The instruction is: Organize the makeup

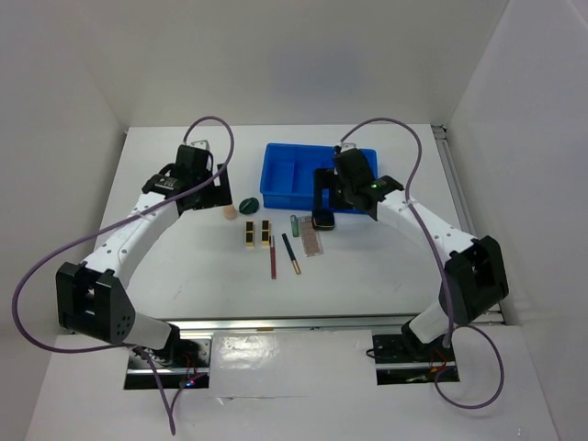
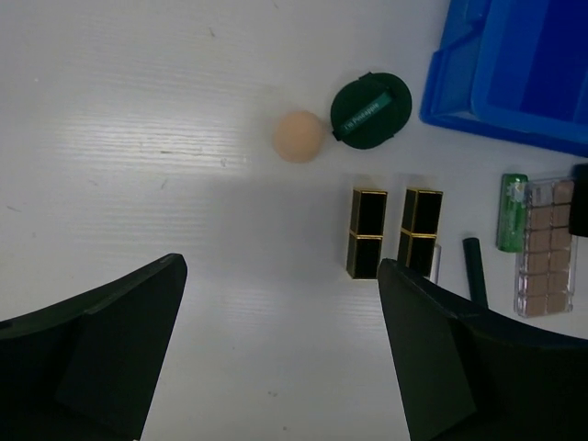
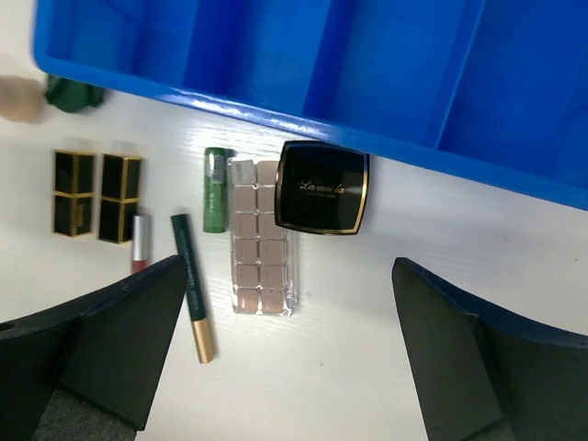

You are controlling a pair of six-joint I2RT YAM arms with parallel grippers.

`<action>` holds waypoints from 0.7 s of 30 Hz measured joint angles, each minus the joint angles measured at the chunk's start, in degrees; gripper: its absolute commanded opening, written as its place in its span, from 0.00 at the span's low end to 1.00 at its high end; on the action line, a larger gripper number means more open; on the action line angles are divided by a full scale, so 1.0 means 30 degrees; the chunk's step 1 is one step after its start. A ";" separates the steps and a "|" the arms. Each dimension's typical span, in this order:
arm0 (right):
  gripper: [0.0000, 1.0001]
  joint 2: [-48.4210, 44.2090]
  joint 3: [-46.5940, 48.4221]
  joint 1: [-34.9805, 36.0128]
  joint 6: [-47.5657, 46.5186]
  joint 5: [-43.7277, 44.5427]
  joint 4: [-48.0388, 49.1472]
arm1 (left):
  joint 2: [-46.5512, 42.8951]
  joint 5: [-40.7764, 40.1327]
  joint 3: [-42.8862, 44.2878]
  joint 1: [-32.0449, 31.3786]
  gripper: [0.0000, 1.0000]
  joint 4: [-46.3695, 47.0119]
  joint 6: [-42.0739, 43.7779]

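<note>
Left fingers (image 2: 432, 349): spread wide and holding nothing, hovering over the counter (image 1: 184, 266) at the left of the makeup, near side of the sponges.
Right fingers (image 3: 459, 349): spread wide and holding nothing, hovering above the compact and the pink palette, just on the near side of the bin.
Bin (image 1: 285, 175): blue, with dividers, at the far middle of the counter; all the makeup lies outside it.
Peach sponge (image 2: 299, 136): on the counter, near-left of the bin's left corner, just left of the green sponge.
Green sponge (image 2: 370, 110): between the peach sponge and the bin, apart from both.
Black-gold palettes (image 2: 367, 232): two side by side with a small gap, long sides running near to far, on the near side of the sponges.
Tube (image 3: 215, 189): green, lying near to far, right of the black-gold palettes and just beside the pink palette's left edge.
Pink palette (image 3: 263, 235): flat, long side running near to far, right of the tube.
Compact (image 3: 323, 187): black, square, gold-rimmed, closed; it overlaps the pink palette's far right corner and lies close to the bin's near wall.
Red pencil (image 1: 273, 257): on the near side of the right black-gold palette, running near to far.
Dark pencil (image 3: 193, 299): gold end nearest, slightly slanted, between the red pencil and the pink palette.
</note>
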 measured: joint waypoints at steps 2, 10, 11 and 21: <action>1.00 -0.0707 -0.0073 -0.0321 0.0058 -0.0546 0.0066 | 0.0102 0.0437 0.0015 -0.0270 0.99 -0.0102 -0.0124; 1.00 -0.1341 -0.0503 -0.0860 0.0066 -0.1494 0.0080 | 0.3628 0.1719 0.2069 -0.0430 0.90 -0.0175 -0.1377; 1.00 -0.1341 -0.0503 -0.0867 0.0066 -0.1508 0.0087 | 0.4211 0.1727 0.2273 -0.0430 0.92 -0.0117 -0.1472; 1.00 -0.1297 -0.0503 -0.0903 0.0051 -0.1902 0.0080 | 0.7672 0.0692 0.4350 -0.0430 0.79 -0.0525 -0.2863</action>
